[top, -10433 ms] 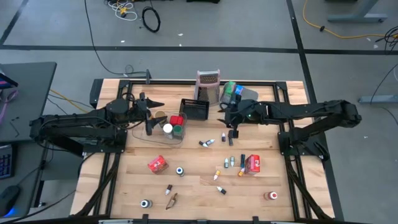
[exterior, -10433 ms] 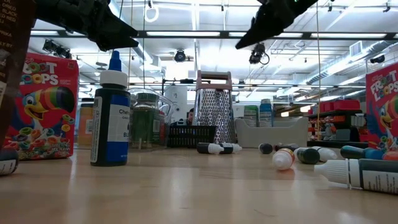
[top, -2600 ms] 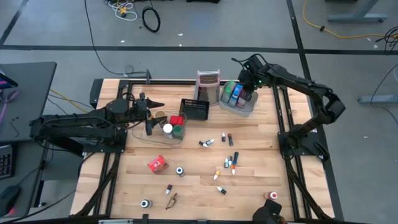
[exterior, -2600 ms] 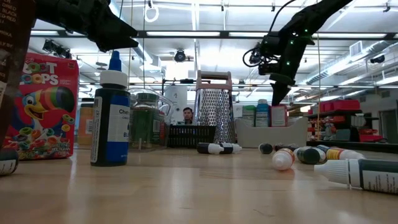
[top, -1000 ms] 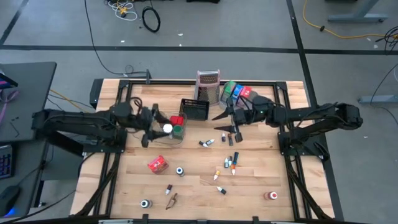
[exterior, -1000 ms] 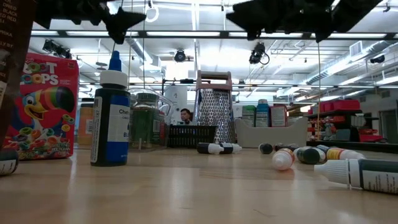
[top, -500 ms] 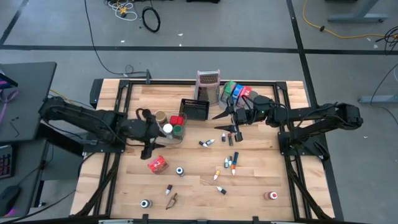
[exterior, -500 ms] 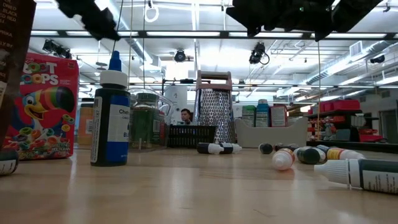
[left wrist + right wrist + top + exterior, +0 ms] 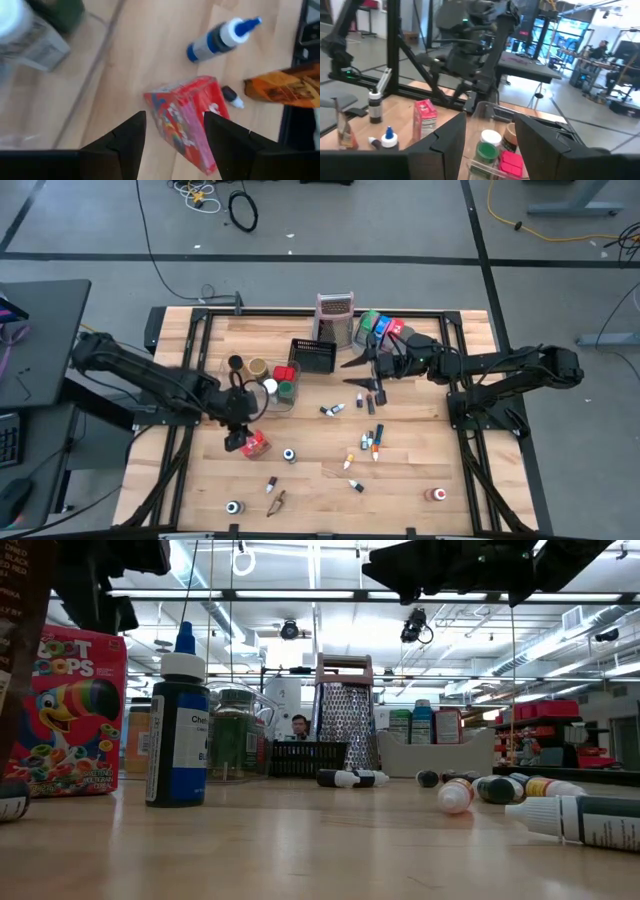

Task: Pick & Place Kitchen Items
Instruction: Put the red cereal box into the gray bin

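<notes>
Red packet (image 9: 187,122) stands on the table, seen between the two dark fingers of the left gripper (image 9: 175,131) in the left wrist view. Jaws are parted, one finger to each side of the packet; no contact can be made out, so nothing is held yet. In the high view the left gripper (image 9: 236,438) hangs right at the packet (image 9: 255,443), just off its edge.

Step in hand is judged to be the approach for a pick. To do it well, the claw should be centred so the packet's flat faces meet the pads squarely, lowered until the fingers span its middle, and only then closed. The packet sits skewed to the jaw line; a small wrist turn would help, else it may be pushed over or twisted out.

Beyond the fingers: a blue-capped bottle (image 9: 220,39), a tiny white-tipped bottle (image 9: 233,96), a brown packet (image 9: 285,89). The clear tub (image 9: 262,385) with its jars lies just behind the claw.

Right gripper (image 9: 360,372) waits well apart, over the far side near the grey tray (image 9: 385,340); fingers parted, empty, as the right wrist view shows.
</notes>
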`<action>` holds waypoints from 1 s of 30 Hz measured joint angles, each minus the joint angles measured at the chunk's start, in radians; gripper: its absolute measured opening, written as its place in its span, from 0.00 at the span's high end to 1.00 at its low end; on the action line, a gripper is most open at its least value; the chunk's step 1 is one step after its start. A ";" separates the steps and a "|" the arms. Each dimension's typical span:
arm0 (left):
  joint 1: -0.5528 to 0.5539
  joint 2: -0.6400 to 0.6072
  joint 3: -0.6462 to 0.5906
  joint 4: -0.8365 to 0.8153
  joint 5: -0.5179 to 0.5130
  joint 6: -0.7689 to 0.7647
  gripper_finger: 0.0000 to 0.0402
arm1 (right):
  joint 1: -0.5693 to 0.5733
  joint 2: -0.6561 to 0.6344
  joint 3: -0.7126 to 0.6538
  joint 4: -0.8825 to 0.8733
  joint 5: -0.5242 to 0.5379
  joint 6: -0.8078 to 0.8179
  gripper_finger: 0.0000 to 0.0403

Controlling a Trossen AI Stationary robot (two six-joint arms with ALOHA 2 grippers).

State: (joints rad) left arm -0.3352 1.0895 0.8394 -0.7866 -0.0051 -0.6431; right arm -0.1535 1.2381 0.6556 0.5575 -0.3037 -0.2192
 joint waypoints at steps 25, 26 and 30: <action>-0.008 0.108 0.025 -0.019 0.031 0.235 0.97 | 0.000 0.000 0.000 -0.014 0.039 -0.034 0.55; -0.008 0.109 0.036 -0.033 0.023 0.244 0.97 | 0.000 0.000 0.000 -0.014 0.052 -0.036 0.55; -0.008 0.109 0.119 -0.091 -0.036 0.290 0.98 | 0.000 0.000 0.000 -0.012 0.128 -0.040 0.55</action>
State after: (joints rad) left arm -0.3431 1.1985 0.9589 -0.8774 -0.0406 -0.3530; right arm -0.1532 1.2381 0.6556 0.5457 -0.1756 -0.2596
